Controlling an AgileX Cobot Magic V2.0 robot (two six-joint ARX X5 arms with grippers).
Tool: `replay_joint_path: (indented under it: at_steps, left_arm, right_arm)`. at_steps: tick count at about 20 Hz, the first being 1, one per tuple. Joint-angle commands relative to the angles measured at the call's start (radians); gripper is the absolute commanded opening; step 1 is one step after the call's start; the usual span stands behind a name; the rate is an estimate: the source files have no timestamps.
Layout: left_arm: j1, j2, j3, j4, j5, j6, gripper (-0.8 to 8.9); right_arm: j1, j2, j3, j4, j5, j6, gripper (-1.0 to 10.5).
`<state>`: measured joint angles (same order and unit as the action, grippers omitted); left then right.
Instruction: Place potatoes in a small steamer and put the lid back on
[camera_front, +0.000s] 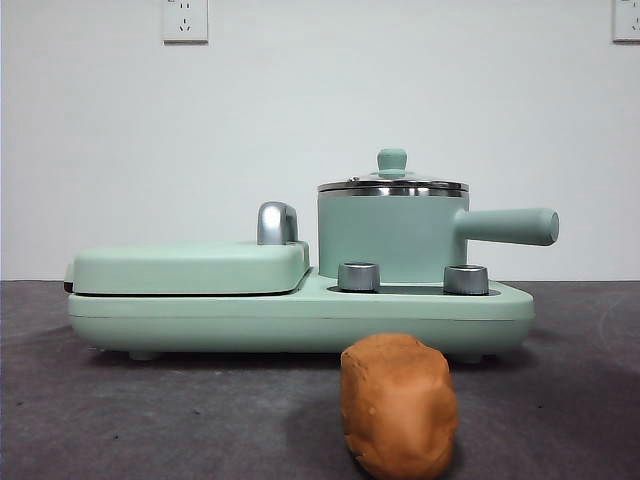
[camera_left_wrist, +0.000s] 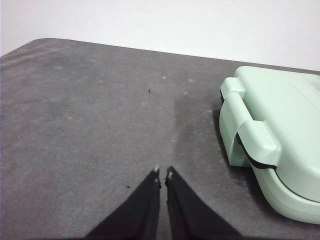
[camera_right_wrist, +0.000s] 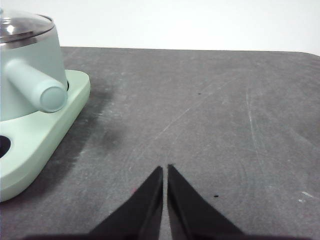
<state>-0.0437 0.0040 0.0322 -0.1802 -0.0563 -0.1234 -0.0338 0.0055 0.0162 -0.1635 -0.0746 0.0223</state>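
dark table (camera_front: 120, 420); potato (camera_front: 398, 405) before lidded steamer (camera_front: 390, 240), griddle cover (camera_front: 190, 268) beside; both grippers seemingly closed, empty

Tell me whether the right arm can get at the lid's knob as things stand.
Probably yes. The lid sits on the small steamer with its knob standing free, nothing above it. The right gripper, shut, waits over bare table beside the steamer's handle.

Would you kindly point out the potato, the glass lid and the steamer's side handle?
potato (camera_front: 398, 405), front view, middle of its skin.
glass lid (camera_front: 392, 159), front view, its green knob.
side handle (camera_right_wrist: 35, 85), right wrist view, mid-shaft.
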Motion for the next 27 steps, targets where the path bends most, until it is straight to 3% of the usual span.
replay_joint_path:
  at_steps: [1,6,13,15,18,21,27]
  left_arm:
    - [0.000,-0.002,-0.019,-0.006,-0.004,-0.008,0.24]
    - [0.000,-0.002,-0.019,-0.005,-0.004,-0.159,0.24]
    - [0.000,-0.002,-0.019,0.063,-0.004,-0.126,0.24]
    - [-0.001,-0.002,-0.017,0.093,0.000,-0.170,0.24]
    - [-0.002,-0.002,-0.004,0.105,0.092,-0.226,0.24]
    - [-0.010,0.002,0.019,0.095,0.206,-0.271,0.16]
    - [-0.044,0.031,0.099,0.001,0.313,-0.406,0.16]
  right_arm:
    - [-0.002,-0.002,-0.005,0.007,-0.004,-0.006,0.1]
    - [-0.002,-0.002,-0.005,0.006,-0.008,0.082,0.1]
    - [-0.002,-0.002,-0.005,0.050,-0.025,0.224,0.1]
    - [-0.002,-0.002,-0.002,0.075,-0.062,0.240,0.1]
    - [-0.001,-0.002,0.021,0.070,-0.119,0.249,0.1]
    - [0.000,-0.001,0.064,0.040,-0.139,0.306,0.1]
    - [0.002,0.010,0.188,-0.035,-0.146,0.390,0.1]
